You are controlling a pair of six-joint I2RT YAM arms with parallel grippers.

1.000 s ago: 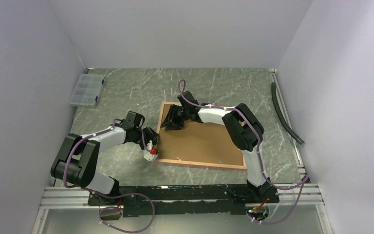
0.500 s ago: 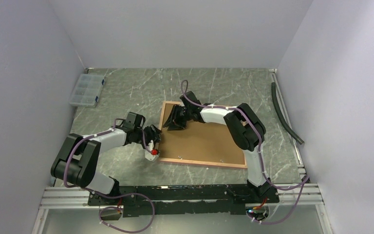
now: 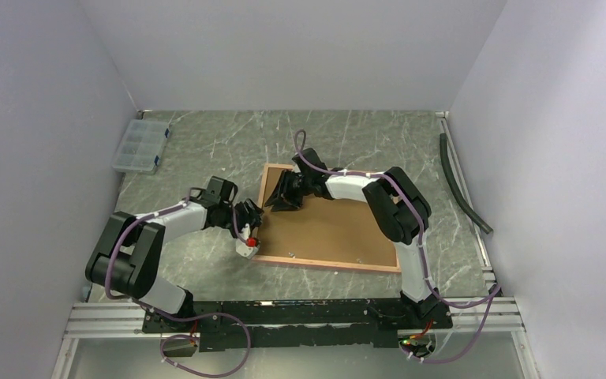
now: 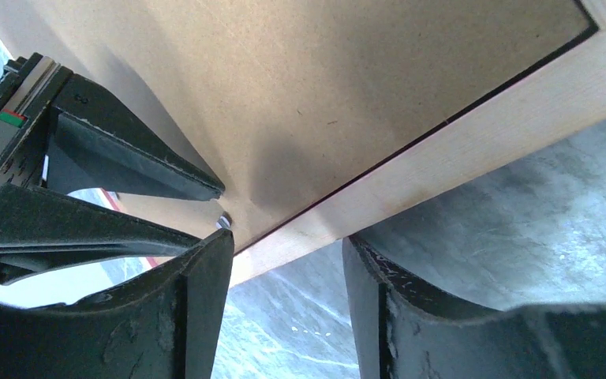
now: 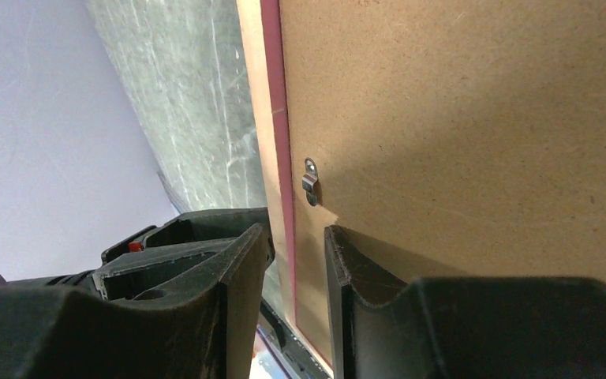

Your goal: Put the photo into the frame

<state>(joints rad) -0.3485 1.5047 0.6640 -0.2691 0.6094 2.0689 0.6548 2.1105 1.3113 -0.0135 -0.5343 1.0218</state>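
Frame (image 3: pixel 323 265) lies back-up (tan wood, brown board (image 3: pixel 331 229)); left fingers (image 4: pixel 205 316) apart; right fingers (image 5: pixel 241 300), grip unclear.

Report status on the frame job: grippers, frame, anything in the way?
Left gripper open at frame, left rail. Right gripper over board by left rail, grip unclear. Frame back-up, backing board in; photo not visible. Nothing blocking.

Tan, pink and brown over green marble.
The frame (image 3: pixel 323 265) was tan wood with a pink inner strip, the backing board (image 3: pixel 339 229) plain brown, the table (image 3: pixel 229 142) grey-green veined white, the walls (image 3: pixel 284 47) pale lilac.
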